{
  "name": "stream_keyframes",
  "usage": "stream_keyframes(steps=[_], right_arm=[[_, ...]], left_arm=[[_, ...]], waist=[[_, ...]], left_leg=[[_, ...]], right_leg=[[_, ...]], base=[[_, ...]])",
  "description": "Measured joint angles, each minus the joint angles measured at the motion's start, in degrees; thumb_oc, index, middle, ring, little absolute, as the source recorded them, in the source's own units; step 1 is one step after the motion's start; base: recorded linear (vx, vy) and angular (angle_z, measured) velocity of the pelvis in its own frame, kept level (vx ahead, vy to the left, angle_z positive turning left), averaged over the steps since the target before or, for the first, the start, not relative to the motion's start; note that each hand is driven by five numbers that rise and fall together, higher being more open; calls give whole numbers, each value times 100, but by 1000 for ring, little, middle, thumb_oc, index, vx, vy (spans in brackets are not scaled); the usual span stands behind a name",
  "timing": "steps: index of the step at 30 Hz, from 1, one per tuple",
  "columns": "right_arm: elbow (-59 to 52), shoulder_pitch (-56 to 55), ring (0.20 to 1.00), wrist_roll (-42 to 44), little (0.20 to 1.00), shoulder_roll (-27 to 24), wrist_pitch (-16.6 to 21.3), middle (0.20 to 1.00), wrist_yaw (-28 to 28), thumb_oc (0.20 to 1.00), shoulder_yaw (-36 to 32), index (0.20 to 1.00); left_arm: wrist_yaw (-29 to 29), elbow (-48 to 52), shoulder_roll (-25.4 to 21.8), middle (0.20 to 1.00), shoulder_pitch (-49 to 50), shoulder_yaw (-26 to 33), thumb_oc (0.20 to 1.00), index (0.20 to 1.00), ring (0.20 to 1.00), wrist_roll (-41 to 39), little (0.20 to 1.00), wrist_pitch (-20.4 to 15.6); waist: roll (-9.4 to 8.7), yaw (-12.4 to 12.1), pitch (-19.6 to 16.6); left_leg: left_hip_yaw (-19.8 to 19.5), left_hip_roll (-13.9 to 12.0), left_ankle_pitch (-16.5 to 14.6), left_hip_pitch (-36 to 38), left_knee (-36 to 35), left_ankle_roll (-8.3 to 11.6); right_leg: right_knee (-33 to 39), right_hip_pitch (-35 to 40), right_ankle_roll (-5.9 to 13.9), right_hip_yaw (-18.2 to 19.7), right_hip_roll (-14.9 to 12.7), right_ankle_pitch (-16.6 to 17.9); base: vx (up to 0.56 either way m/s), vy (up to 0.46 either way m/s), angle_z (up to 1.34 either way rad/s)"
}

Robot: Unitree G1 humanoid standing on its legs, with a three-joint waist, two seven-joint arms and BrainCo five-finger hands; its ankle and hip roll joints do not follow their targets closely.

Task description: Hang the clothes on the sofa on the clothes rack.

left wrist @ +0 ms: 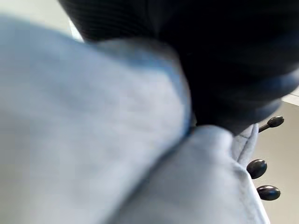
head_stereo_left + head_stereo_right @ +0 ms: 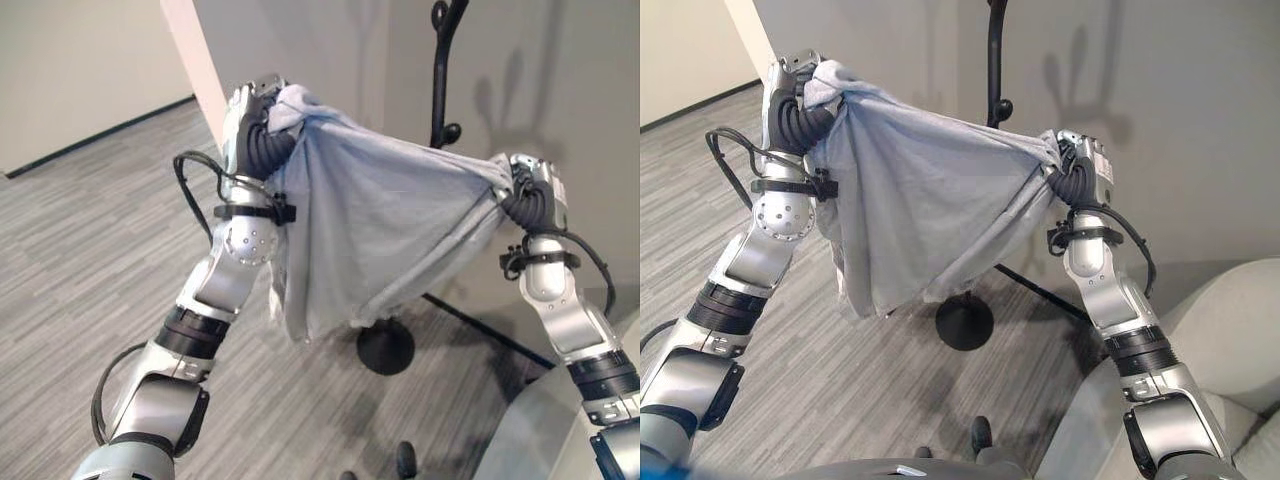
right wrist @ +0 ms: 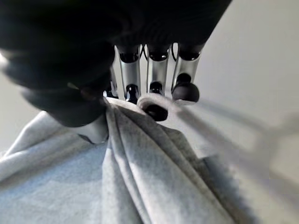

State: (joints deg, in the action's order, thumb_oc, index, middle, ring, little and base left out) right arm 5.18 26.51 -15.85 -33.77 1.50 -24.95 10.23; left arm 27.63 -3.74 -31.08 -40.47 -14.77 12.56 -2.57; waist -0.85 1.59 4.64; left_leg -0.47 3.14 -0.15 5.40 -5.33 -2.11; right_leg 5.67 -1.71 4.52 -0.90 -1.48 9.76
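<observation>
A light grey garment [image 2: 370, 225] hangs stretched between my two raised hands, its lower edge drooping above the floor. My left hand [image 2: 252, 125] is up at the left with cloth bunched over its top. My right hand [image 2: 528, 190] holds the other end at the right; in the right wrist view its fingers [image 3: 156, 77] and thumb pinch a fold of the garment [image 3: 121, 172]. The black clothes rack [image 2: 440, 90] stands just behind the cloth, its round base [image 2: 385, 348] on the floor below. Rack knobs [image 1: 264, 179] appear past the cloth in the left wrist view.
A grey sofa [image 2: 1230, 340] sits at the lower right beside my right arm. A grey wall [image 2: 1160, 110] is close behind the rack, with a pale pillar [image 2: 200, 70] at the left. Grey striped carpet [image 2: 90, 260] extends to the left.
</observation>
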Motion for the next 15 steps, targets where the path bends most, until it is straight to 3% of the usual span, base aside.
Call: stream_keyframes(steps=[9, 15], right_arm=[[20, -5, 200, 1, 200, 5, 1, 200, 15, 200, -5, 200], [23, -11, 200, 6, 200, 6, 0, 200, 22, 200, 18, 200]], left_arm=[[-96, -1, -12, 200, 0, -47, 200, 200, 200, 0, 200, 3], [-100, -23, -36, 200, 3, -62, 200, 200, 200, 1, 200, 4]], waist=[[-254, 3, -151], [-280, -9, -167]], left_leg=[[18, 87, 9, -22, -28, -11], [82, 122, 22, -31, 2, -43]], right_leg=[[28, -5, 111, 28, -93, -143], [2, -36, 41, 64, -122, -59]], base=[[-21, 49, -2], [-48, 58, -1]])
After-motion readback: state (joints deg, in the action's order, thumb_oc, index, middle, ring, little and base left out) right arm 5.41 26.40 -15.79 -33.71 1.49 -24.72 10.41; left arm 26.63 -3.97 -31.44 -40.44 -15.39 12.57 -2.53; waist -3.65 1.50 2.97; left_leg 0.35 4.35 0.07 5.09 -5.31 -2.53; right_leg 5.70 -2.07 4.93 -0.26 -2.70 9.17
